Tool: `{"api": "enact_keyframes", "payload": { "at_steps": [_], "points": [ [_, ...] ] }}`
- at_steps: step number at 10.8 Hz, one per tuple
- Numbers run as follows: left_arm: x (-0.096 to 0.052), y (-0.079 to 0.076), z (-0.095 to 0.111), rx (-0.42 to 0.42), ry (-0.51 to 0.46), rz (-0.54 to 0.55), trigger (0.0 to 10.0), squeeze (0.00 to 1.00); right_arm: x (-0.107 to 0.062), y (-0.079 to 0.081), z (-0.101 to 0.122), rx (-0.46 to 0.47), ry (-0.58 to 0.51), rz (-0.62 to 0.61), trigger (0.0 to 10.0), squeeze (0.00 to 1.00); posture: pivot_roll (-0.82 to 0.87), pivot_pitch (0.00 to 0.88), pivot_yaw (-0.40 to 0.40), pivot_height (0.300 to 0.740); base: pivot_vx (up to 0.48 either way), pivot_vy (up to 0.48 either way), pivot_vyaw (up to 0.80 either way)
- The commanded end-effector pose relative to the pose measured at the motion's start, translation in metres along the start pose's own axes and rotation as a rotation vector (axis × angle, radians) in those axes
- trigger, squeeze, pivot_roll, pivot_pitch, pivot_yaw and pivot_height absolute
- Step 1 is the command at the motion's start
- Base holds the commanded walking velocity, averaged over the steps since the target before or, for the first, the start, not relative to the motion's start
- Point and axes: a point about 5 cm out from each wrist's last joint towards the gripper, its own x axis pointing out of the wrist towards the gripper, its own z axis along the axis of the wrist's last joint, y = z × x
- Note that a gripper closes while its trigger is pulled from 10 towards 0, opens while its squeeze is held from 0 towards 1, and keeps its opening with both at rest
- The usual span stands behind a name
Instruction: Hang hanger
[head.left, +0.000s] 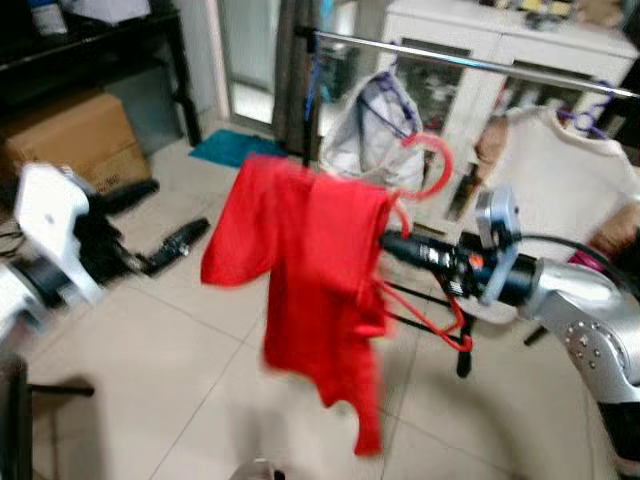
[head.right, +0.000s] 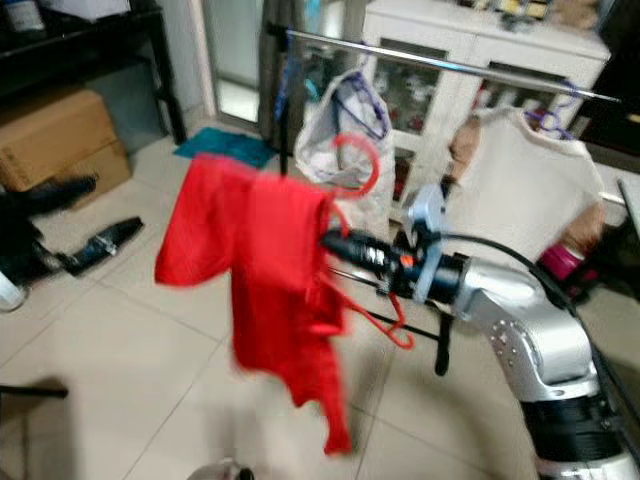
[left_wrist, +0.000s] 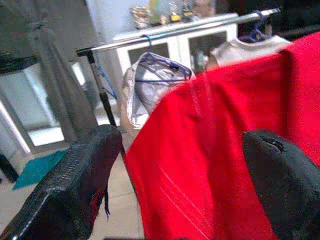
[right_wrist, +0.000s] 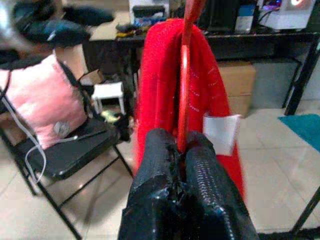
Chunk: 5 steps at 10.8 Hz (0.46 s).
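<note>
A red shirt (head.left: 305, 265) hangs on a red plastic hanger (head.left: 432, 165) whose hook curls upward just below the silver clothes rail (head.left: 470, 62). My right gripper (head.left: 392, 243) is shut on the hanger's red bar (right_wrist: 184, 100), holding it out in front of me; its fingers (right_wrist: 165, 165) press together around the bar. My left gripper (left_wrist: 175, 185) is open, its two black fingers (left_wrist: 75, 180) spread wide with the red shirt (left_wrist: 220, 145) just beyond them. The left arm (head.left: 45, 240) sits at the left edge of the eye view.
On the rail hang a white cloth garment on a purple hanger (head.left: 375, 125) and a cream sweater (head.left: 560, 170). A white cabinet (head.left: 480, 60) stands behind. Cardboard box (head.left: 70, 145) and black objects (head.left: 175, 245) lie on the tiled floor. A folding chair with pink cushion (right_wrist: 42, 97) is nearby.
</note>
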Motion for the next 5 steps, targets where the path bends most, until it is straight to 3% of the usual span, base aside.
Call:
{"api": "enact_keyframes", "payload": {
  "at_steps": [1,2,3,4,5],
  "points": [
    [-0.001,0.004,0.001,0.005,0.009,-0.025,10.0,1.00,-0.001,0.000,0.008,-0.047,-0.009,0.038,10.0,0.00,-0.04,0.000,0.001,0.740,0.000,0.000,0.00],
    [-0.002,0.010,0.001,0.018,0.028,-0.037,10.0,1.00,-0.001,0.003,0.011,-0.050,-0.016,0.090,10.0,0.00,-0.04,0.000,0.009,0.740,0.000,0.000,0.00],
    [-0.004,0.023,0.001,0.050,0.043,-0.038,10.0,0.81,-0.002,0.007,0.015,-0.050,-0.022,0.165,10.0,0.00,-0.05,0.000,0.014,0.740,0.000,0.000,0.00],
    [-0.003,0.032,-0.002,0.036,0.062,-0.075,10.0,0.00,-0.004,0.012,0.018,-0.038,-0.022,0.244,10.0,0.00,-0.05,0.000,0.017,0.740,0.000,0.000,0.00],
    [-0.004,0.038,-0.011,0.004,0.098,-0.083,10.0,0.00,-0.004,0.016,0.018,-0.029,-0.017,0.287,10.0,0.00,-0.05,0.000,0.019,0.740,0.000,0.000,0.00]
  ]
}}
